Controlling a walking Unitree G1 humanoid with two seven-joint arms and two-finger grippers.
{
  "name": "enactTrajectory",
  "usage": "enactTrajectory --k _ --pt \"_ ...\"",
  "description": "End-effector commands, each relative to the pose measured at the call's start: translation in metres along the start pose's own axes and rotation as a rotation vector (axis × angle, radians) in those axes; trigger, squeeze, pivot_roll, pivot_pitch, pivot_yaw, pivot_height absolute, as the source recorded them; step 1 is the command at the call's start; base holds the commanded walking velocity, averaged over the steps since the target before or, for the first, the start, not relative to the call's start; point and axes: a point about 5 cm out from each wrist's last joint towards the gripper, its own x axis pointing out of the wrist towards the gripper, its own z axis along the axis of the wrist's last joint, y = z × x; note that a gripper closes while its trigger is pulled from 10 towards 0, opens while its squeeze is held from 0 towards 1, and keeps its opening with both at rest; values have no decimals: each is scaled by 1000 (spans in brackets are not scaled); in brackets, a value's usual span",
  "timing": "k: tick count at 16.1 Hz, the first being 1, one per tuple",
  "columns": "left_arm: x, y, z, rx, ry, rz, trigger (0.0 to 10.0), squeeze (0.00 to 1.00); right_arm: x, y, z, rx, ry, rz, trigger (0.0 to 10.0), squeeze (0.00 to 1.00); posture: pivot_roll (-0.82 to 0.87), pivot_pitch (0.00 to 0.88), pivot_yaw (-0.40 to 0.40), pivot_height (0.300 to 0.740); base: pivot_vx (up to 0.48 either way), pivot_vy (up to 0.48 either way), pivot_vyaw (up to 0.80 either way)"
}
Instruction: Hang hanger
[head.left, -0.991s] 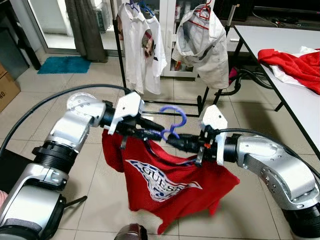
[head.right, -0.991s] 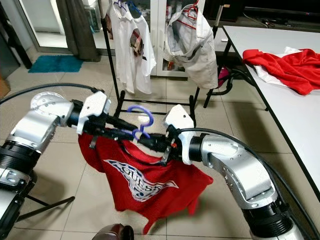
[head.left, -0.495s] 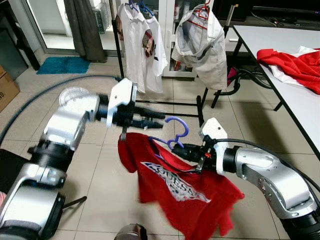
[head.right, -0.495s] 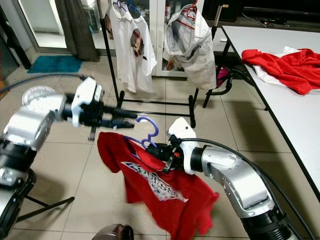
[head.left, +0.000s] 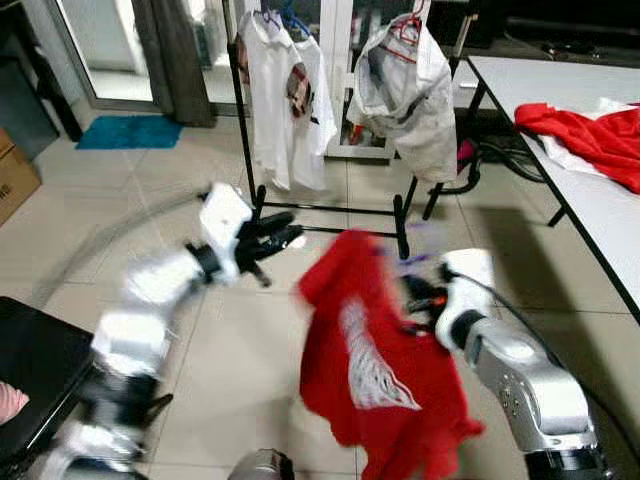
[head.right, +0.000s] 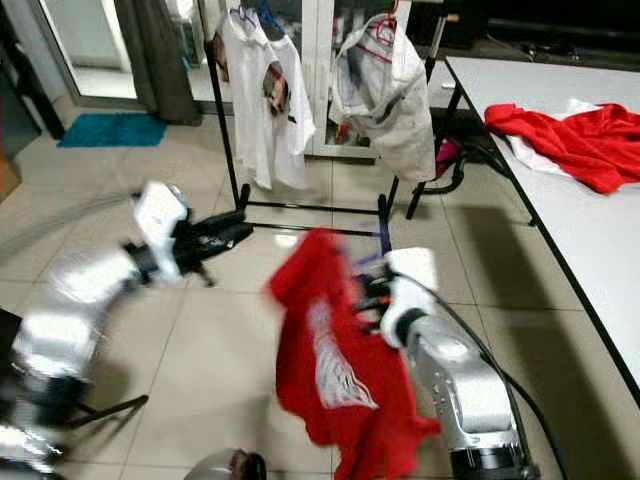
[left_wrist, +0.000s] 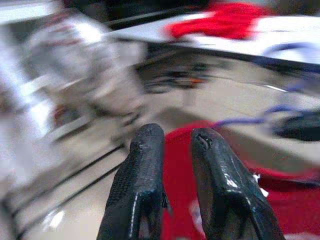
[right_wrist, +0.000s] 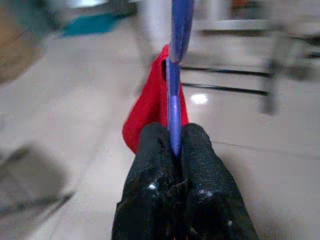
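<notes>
Presently the task stands part done. The right gripper (right_wrist: 172, 145) has its jaws clenched on the shaft of the blue-violet plastic hanger (right_wrist: 176, 75), as the right wrist view shows plainly. The red printed T-shirt (head.left: 375, 350) hangs from that hanger and droops below the right arm, at about five o'clock in the head views, above the tiled floor (head.left: 240, 340).

The left gripper (head.left: 280, 232) is held out apart from the garment, at about ten o'clock of it. Its jaws grasp nothing and stand slightly parted in the left wrist view.

Not yet done: the hook is not on the black metal clothes rack (head.left: 245, 120), which stands at twelve o'clock, well apart from the hanger. That rack already carries a white printed T-shirt (head.left: 285, 95) and a pale grey garment on a red hanger (head.left: 415, 85). More red clothing (head.left: 590, 135) lies on the white table (head.left: 600, 215) at two o'clock.

Judgement: the carry to the rack and the hooking over its rail remain. Both head views are blurred around the arms, so fine detail there is unreliable.
</notes>
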Motion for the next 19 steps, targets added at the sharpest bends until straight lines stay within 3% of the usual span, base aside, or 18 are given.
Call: enactTrajectory --k 1,2,3,7,11,13,16,19 --pt "-2 11 1 -29 1 192 10000 0 -4 -13 0 14 -34 -97 10000 0 53 0 13 740 0 0 0" --pt "-3 10 -9 -110 -5 341 10000 0 -5 -14 -3 -22 -52 -134 10000 0 46 0 10 740 0 0 0" --pt "-7 3 -22 -124 19 407 10000 0 -10 -19 -5 42 -85 -184 10000 0 28 0 21 740 0 0 0" --pt "-16 -21 -43 -42 105 387 10000 0 -23 -32 -15 91 -134 -287 10000 0 13 0 52 740 206 0 0" --pt "-9 -31 -44 -71 104 382 10000 0 -29 -43 -19 51 -124 -416 10000 0 -1 0 60 740 296 0 0" --pt "-8 -31 -40 -105 76 397 10000 0 -26 -35 -15 78 -157 -345 10000 0 7 0 56 740 294 0 0" --pt "-10 -30 -40 -86 77 412 10000 0 -22 -27 -12 76 -173 -307 10000 0 6 0 51 740 300 0 0" --pt "-10 -31 -37 -84 72 423 10000 0 -14 -18 -6 7 -164 -240 10000 0 27 0 32 740 300 0 0"
